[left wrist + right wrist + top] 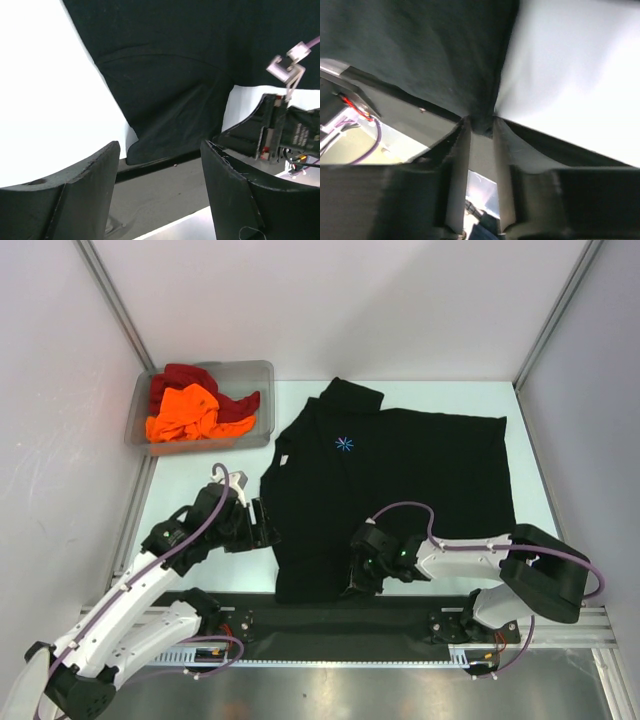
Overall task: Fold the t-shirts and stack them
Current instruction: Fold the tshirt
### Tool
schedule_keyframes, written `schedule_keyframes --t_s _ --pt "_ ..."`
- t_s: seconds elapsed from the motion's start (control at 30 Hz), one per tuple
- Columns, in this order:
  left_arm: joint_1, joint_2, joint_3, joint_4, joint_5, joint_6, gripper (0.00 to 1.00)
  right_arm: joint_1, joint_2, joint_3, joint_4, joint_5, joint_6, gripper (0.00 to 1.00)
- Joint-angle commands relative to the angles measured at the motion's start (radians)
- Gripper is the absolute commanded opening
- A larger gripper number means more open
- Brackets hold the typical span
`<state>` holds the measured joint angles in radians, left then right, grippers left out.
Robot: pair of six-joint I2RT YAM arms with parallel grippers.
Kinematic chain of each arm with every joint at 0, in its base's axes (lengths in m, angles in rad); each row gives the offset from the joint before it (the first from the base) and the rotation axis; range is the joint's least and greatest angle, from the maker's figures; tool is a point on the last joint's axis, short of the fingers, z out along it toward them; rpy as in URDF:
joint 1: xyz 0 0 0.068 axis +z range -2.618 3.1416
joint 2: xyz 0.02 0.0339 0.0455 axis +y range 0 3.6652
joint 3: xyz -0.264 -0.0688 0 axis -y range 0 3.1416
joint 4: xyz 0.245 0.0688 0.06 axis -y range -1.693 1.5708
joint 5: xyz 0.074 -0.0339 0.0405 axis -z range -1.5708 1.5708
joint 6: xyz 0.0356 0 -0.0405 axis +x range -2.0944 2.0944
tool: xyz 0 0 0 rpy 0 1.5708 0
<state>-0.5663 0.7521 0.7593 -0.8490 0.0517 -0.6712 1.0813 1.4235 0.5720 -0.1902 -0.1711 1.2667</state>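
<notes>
While the black shirt [400, 480] lies spread flat and unfolded on the bench [450, 398], my right jaws pinch its near hem and my left jaws stand wide apart, empty, beside its left edge. The orange shirt [185, 412] and red shirt [182, 376] sit crumpled in the bin [266, 390]. I judge nothing is folded or stacked yet.

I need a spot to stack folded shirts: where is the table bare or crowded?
Bare: the light table strip between the clear grey plastic bin and the left gripper, beside the black cloth t-shirt; a thinner strip along its far edge. Crowded: the near hem, where the right gripper pinches it.
</notes>
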Motion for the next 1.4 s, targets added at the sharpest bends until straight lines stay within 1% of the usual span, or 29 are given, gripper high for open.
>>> schedule_keyframes --t_s 0.0,0.1,0.13,0.23,0.33,0.43,0.47,0.6,0.67,0.8,0.93,1.1,1.23,1.3,1.33,1.37 --pt "0.006 0.006 0.028 0.001 -0.013 0.019 0.71 -0.037 -0.031 0.008 0.069 -0.028 -0.006 0.19" --pt "0.006 0.009 0.029 0.01 -0.012 0.019 0.71 -0.081 -0.07 0.008 0.077 -0.054 -0.006 0.0" --pt "0.006 0.01 0.029 0.013 -0.01 0.024 0.71 -0.095 -0.083 0.008 0.072 -0.059 -0.007 0.0" --pt "0.006 0.049 0.034 0.008 0.005 0.038 0.78 -0.181 -0.127 0.006 0.067 -0.085 -0.024 0.0" --pt "0.006 0.096 0.028 0.031 0.066 0.054 0.79 -0.273 -0.129 0.002 0.072 -0.148 -0.056 0.0" --pt "0.006 0.163 0.005 0.082 0.161 0.061 0.73 -0.337 -0.092 0.009 0.083 -0.188 -0.099 0.0" --pt "0.006 0.185 -0.001 0.094 0.195 0.061 0.69 -0.348 -0.078 0.018 0.083 -0.205 -0.107 0.0" --pt "0.003 0.222 -0.061 0.177 0.299 0.027 0.62 -0.377 -0.026 0.052 0.066 -0.232 -0.167 0.01" --pt "0.002 0.213 -0.09 0.212 0.351 -0.008 0.6 -0.391 -0.009 0.065 0.044 -0.225 -0.185 0.01" --pt "0.0 0.216 -0.19 0.293 0.393 -0.054 0.58 -0.426 0.025 0.092 0.044 -0.251 -0.217 0.02" --pt "0.0 0.262 -0.242 0.353 0.395 -0.088 0.56 -0.448 0.046 0.134 -0.011 -0.252 -0.265 0.03" --pt "0.0 0.415 -0.262 0.453 0.393 -0.12 0.54 -0.468 0.041 0.141 -0.049 -0.249 -0.308 0.03" --pt "0.002 0.533 -0.193 0.49 0.33 -0.093 0.53 -0.485 0.032 0.123 -0.041 -0.266 -0.309 0.03" --pt "0.006 0.591 -0.132 0.485 0.321 -0.071 0.53 -0.489 0.031 0.121 -0.041 -0.271 -0.313 0.03" --pt "0.014 0.66 -0.112 0.481 0.32 -0.064 0.54 -0.491 0.031 0.121 -0.041 -0.272 -0.314 0.04" --pt "0.019 0.691 -0.065 0.473 0.316 -0.056 0.53 -0.494 0.031 0.123 -0.04 -0.275 -0.314 0.04"
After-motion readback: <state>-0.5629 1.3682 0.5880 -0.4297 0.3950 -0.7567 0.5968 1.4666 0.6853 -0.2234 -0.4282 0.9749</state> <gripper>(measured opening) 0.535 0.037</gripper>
